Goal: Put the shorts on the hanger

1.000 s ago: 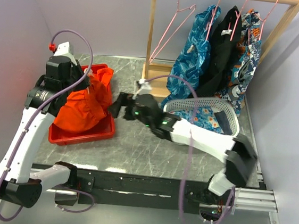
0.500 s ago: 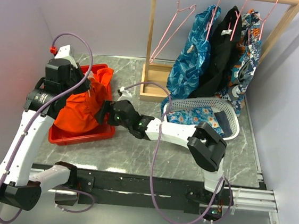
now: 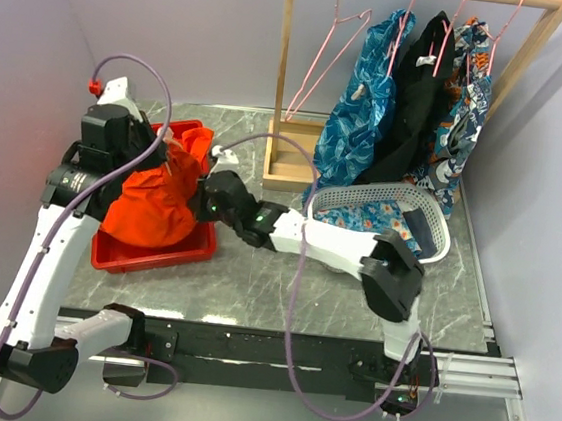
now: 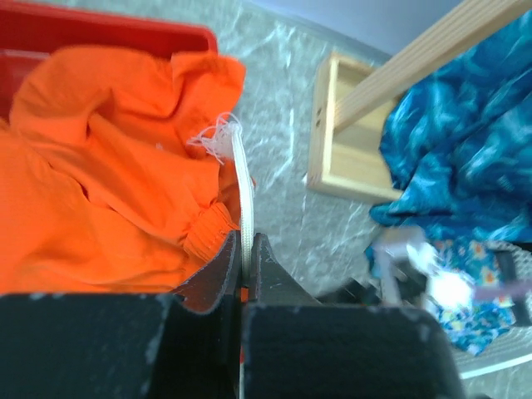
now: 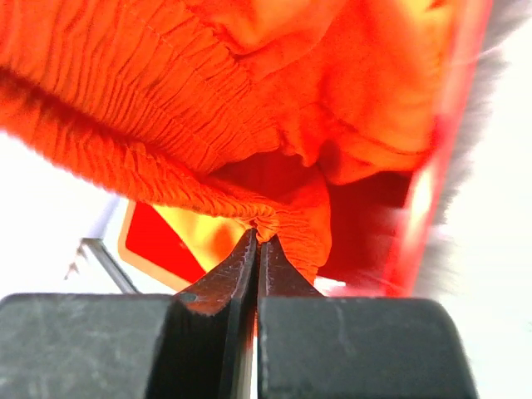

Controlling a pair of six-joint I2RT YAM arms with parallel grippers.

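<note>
Grey marbled table point(image 3: 253, 288), plain lilac walls point(image 3: 198, 41) closing it in, and all the action is at the red bin point(image 3: 171, 253). The shorts point(image 3: 151, 207) are bunched in a heap over the bin, bulging above its rim and spilling towards its right edge. The left gripper point(image 4: 247, 249) hangs over the bin's far side, fingers pinched tight on the shorts' cream cord point(image 4: 243, 191). The right gripper point(image 5: 258, 241) reaches in at the bin's right edge, jaws clamped on a gathered fold of the elastic waistband. Back and to the right of the bin stands the wooden rack point(image 3: 281, 70). The pink hanger point(image 3: 335, 5) dangles from its top rail, alongside blue patterned garments point(image 3: 361, 118) and a black garment point(image 3: 420, 84). A white basket point(image 3: 384, 191) sits right of the bin, well apart.
</note>
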